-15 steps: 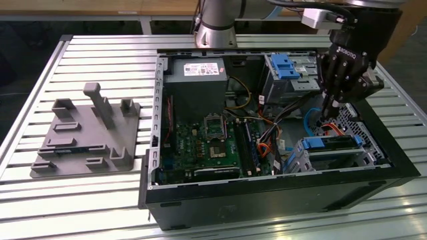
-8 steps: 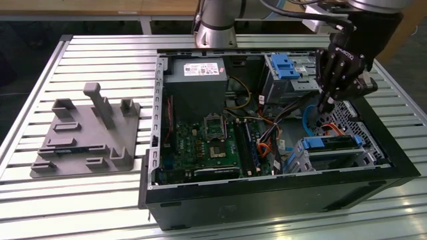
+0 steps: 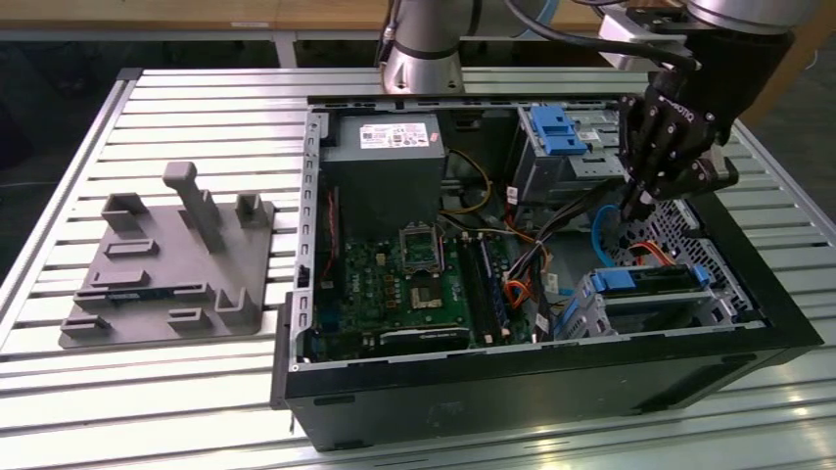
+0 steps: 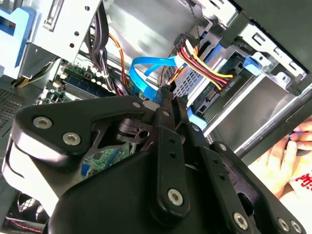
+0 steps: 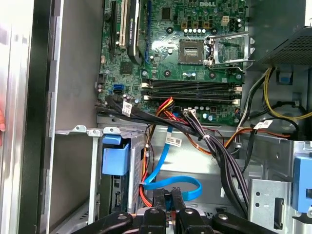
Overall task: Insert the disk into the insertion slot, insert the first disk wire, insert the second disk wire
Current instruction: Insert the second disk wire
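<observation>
The disk (image 3: 649,282), in its blue carrier (image 5: 115,158), sits inside the insertion slot (image 3: 660,311), the grey cage at the exterior view's right of the open computer case. The first disk wire (image 4: 207,67), an orange, red and black bundle, runs to the disk's (image 4: 233,63) end and looks plugged in there. The second disk wire (image 4: 145,73) loops in light blue just beyond my fingertips. My gripper (image 3: 636,209) hangs inside the case above the slot. In both wrist views the gripper (image 4: 165,95) (image 5: 168,199) is shut on the plug end of that light-blue cable (image 5: 183,187).
The motherboard (image 3: 405,284) and power supply (image 3: 386,157) fill the case's other half. A grey bay with a blue latch (image 3: 562,132) stands behind my gripper. Black cable bundles (image 5: 214,146) cross beside the slot. A grey fixture (image 3: 170,264) lies on the slatted table. A hand (image 4: 285,158) rests outside the case wall.
</observation>
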Available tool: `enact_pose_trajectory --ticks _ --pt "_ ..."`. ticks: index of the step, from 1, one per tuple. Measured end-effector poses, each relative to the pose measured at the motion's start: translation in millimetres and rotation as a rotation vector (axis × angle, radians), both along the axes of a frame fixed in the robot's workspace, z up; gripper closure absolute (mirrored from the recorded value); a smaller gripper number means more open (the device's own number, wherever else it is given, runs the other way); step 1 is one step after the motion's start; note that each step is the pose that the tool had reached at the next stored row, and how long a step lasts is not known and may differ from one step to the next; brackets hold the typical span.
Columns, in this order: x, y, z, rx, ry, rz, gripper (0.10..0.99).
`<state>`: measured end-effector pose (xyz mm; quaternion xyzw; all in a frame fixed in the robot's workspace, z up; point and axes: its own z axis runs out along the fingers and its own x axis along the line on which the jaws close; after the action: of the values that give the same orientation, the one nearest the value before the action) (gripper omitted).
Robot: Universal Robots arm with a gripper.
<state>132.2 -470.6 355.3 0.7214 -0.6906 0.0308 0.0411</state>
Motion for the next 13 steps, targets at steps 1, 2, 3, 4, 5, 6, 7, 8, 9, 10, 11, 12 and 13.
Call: enact_pose_trajectory --ticks 1,2,3,4,5,6,7,8,9,10,11,12,13 --pt "0.0 0.0 0.0 0.0 0.0 0.0 0.906" --pt "0.0 0.0 0.0 0.0 0.0 0.0 0.906" --pt "0.0 0.0 0.1 0.0 0.0 0.0 0.918" --pt "0.0 -0.1 0.1 0.0 0.0 0.0 0.918" --pt "0.0 -0.1 0.0 0.0 0.0 0.0 0.918" --pt "0.0 -0.1 0.1 0.0 0.0 0.0 0.925" --pt "0.0 -0.1 0.0 0.0 0.0 0.0 0.925" --pt "0.0 -0.1 0.0 0.0 0.0 0.0 0.925" --pt "0.0 -0.1 0.0 0.0 0.0 0.0 0.925" --pt "0.0 -0.1 0.0 0.0 0.0 0.0 0.925" --pt "0.0 -0.1 0.0 0.0 0.0 0.0 0.925" --pt "1.3 -0.2 -0.2 0.0 0.0002 0.0 0.925" --pt "3.9 -0.2 -0.3 0.0 0.0009 0.0 0.925"
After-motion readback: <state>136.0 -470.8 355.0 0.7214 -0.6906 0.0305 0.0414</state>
